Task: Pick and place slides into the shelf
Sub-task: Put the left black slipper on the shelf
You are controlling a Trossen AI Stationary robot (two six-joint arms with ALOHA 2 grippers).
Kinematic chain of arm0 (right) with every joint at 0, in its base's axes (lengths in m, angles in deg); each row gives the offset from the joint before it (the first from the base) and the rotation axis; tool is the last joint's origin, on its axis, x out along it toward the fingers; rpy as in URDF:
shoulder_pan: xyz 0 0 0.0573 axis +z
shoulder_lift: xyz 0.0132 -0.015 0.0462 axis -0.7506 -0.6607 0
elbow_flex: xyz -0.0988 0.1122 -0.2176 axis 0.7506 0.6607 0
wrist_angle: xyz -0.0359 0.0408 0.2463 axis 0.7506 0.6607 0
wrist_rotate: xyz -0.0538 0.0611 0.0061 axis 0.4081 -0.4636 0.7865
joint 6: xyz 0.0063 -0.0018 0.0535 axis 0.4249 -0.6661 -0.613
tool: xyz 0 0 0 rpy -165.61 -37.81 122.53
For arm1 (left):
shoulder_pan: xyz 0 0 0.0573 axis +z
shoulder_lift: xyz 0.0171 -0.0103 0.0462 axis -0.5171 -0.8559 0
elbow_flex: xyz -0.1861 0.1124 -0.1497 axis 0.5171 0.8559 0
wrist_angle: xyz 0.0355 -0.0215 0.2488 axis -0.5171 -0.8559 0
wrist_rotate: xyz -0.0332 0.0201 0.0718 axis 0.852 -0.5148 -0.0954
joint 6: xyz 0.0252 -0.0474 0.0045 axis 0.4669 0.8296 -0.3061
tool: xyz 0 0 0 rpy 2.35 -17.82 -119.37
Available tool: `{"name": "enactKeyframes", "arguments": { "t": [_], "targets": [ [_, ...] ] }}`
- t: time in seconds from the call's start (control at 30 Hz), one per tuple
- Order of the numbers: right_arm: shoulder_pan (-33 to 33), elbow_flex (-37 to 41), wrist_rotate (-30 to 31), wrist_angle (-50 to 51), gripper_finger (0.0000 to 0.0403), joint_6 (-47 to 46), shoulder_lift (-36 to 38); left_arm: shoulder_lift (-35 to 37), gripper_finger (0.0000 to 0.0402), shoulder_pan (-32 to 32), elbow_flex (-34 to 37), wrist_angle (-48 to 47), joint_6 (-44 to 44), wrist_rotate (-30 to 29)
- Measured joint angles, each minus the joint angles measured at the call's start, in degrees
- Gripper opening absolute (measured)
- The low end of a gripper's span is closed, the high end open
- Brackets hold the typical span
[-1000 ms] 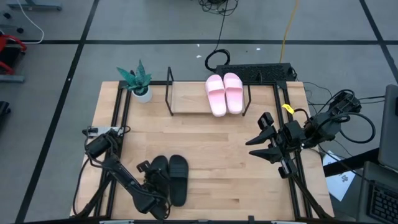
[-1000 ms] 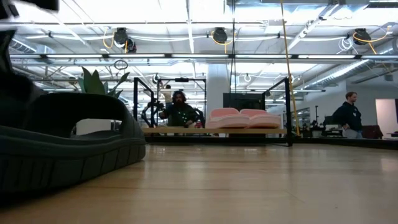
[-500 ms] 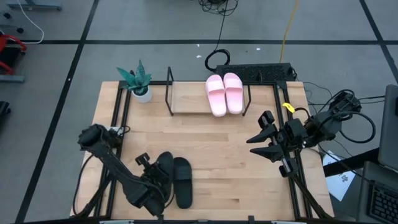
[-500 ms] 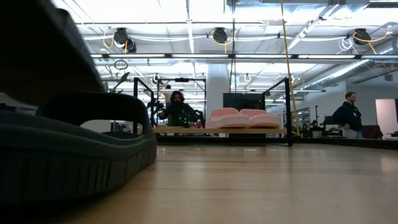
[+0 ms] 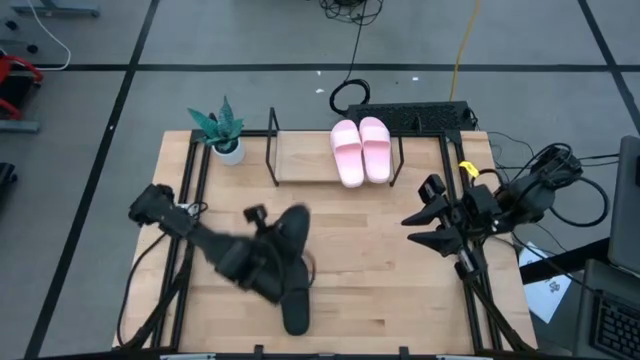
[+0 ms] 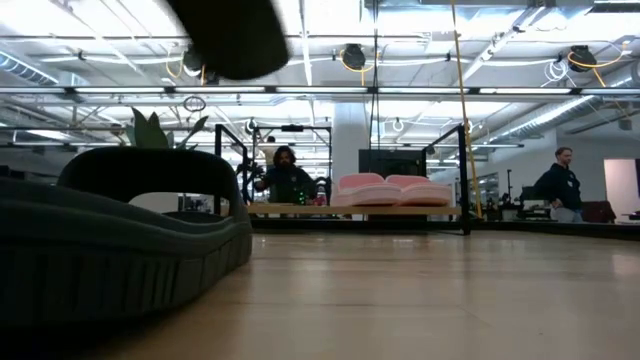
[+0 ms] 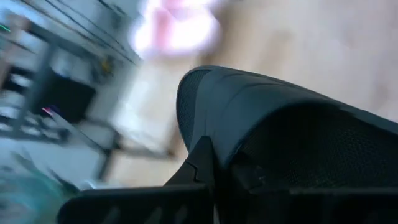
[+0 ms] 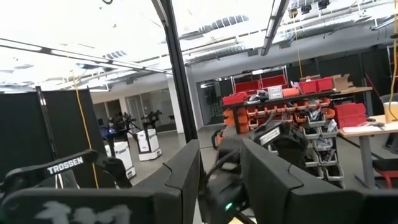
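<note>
Mid-table: left tool [image 5: 272, 240] clamped on black slide [image 5: 287, 232], seemingly lifted; right tool [image 5: 425, 215] spread, empty, table's right edge.

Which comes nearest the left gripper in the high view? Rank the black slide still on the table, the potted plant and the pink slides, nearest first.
From the left gripper, which is shut on a black slide:
1. Black slide on the table, just below it.
2. Potted plant, far-left corner.
3. Pink slides, on the shelf.

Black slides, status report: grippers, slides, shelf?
Left gripper shut on one black slide, lifted. Other black slide on table. Right gripper open, parked right. Pink pair on shelf; left half free.
</note>
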Motion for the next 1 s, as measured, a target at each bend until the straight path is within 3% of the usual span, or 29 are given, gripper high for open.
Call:
{"name": "enactKeyframes", "arguments": {
  "t": [0.1, 0.23, 0.53, 0.67, 1.0],
  "targets": [
    [0.0, 0.0, 0.0, 0.0, 0.011, 0.0, 0.7, 0.0, 0.0, 5.2, -5.2, -0.3, -7.0, -5.5],
    [0.0, 0.0, 0.0, 0.0, 0.011, 0.0, 1.5, 0.1, 0.0, 13.3, -10.0, 0.8, -13.4, -8.5],
    [-1.5, 0.0, 0.4, 0.0, 0.011, 4.7, 2.0, -2.6, 0.0, 28.2, -7.7, 17.7, -37.5, -7.3],
    [-3.0, 0.0, 2.1, 0.0, 0.011, 6.5, 2.0, -6.5, 0.0, 34.4, -7.6, 18.1, -44.0, -5.3],
    [-5.3, 0.0, 8.2, 0.0, 0.011, 11.8, 4.4, -12.1, 0.0, 43.0, -7.6, 20.0, -50.3, -8.8]
  ]
}}
